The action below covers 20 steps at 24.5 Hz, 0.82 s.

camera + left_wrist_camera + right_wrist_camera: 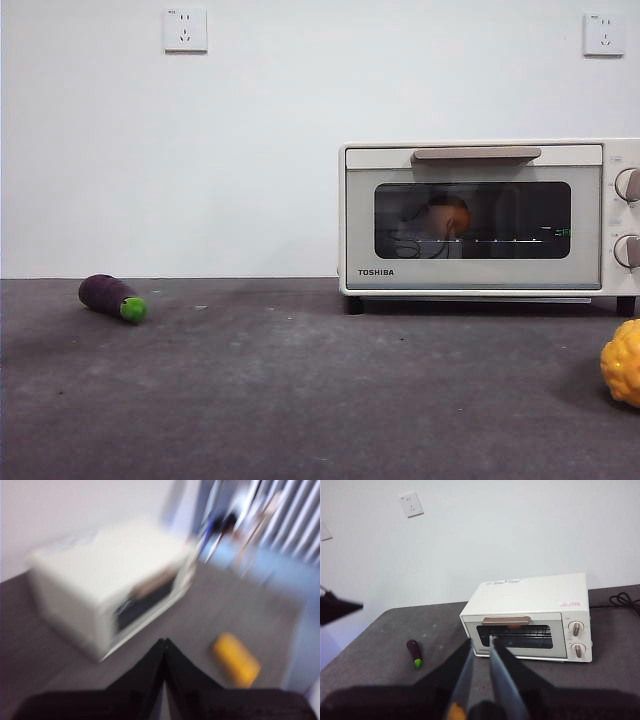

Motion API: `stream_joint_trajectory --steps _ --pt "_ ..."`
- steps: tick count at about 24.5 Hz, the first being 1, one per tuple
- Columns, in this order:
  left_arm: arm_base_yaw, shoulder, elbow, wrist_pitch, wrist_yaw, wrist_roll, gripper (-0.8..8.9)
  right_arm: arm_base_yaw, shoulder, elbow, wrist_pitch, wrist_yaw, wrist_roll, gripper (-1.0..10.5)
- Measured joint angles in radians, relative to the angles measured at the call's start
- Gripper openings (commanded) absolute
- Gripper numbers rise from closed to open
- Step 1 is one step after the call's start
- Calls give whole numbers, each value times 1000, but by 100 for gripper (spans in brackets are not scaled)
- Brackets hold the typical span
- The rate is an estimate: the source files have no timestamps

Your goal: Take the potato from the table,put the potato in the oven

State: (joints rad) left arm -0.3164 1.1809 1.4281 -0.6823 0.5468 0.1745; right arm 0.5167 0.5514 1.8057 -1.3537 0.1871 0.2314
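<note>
Left end effector (164,650) clenched, raised above the worktop (300,380); right end effector (479,647) slightly parted, empty, facing the closed oven (480,215).

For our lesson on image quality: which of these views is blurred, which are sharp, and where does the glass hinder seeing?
Left wrist view: motion-blurred throughout, the oven smeared. Front and right wrist views: sharp. Front view: the dark door glass dims the potato inside.

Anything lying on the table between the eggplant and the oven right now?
Nothing. In the front view, only bare table runs from the eggplant to the oven. The right wrist view shows the same empty stretch. The potato sits behind the closed door.
</note>
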Motion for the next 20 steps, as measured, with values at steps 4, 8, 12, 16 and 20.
stream_joint_trajectory --steps 4,8,12,16,20 --pt "55 -66 -6 -108 -79 227 -4 0 0 0 0 0 0 63" --pt "158 -166 -8 -72 -57 298 -4 0 0 0 0 0 0 63" --pt "251 -267 -24 33 -51 316 -4 0 1 0 0 0 0 63" --pt "312 -375 -143 222 -50 323 -4 0 3 0 0 0 0 63" --pt "321 -497 -349 438 -53 314 -4 0 6 0 0 0 0 63"
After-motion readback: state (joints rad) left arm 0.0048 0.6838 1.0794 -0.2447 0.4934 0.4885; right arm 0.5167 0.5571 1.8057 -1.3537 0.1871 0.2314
